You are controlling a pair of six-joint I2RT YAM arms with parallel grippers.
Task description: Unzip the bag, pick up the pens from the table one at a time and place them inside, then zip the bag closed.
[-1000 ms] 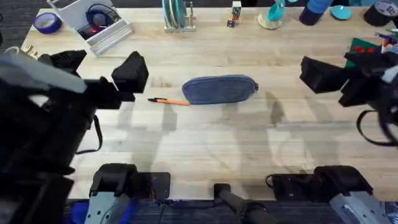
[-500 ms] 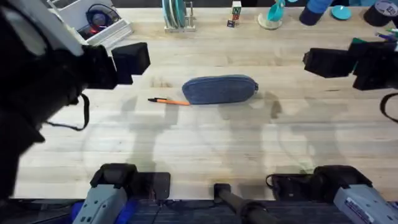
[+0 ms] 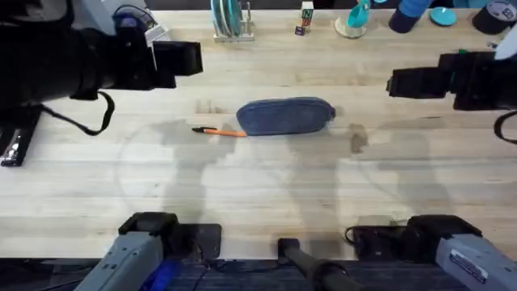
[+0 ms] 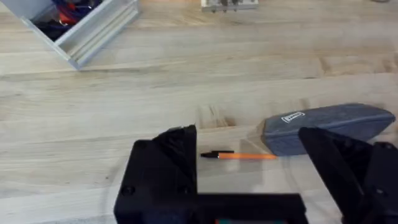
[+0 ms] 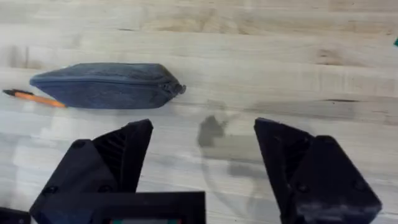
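Looking left to right, we see our left gripper raised above the table, fingers spread and empty. An orange pen touches the zipped bag at mid-table. Our right gripper hovers, spread wide, likewise empty.

You have the bag near the middle of the table, lying lengthwise from left to right. One pen lies just at its left end, touching or almost touching the bag and pointing away to the left. Your left gripper is above the table behind and left of the pen. Your right gripper is well to the right of the bag, a little behind it.
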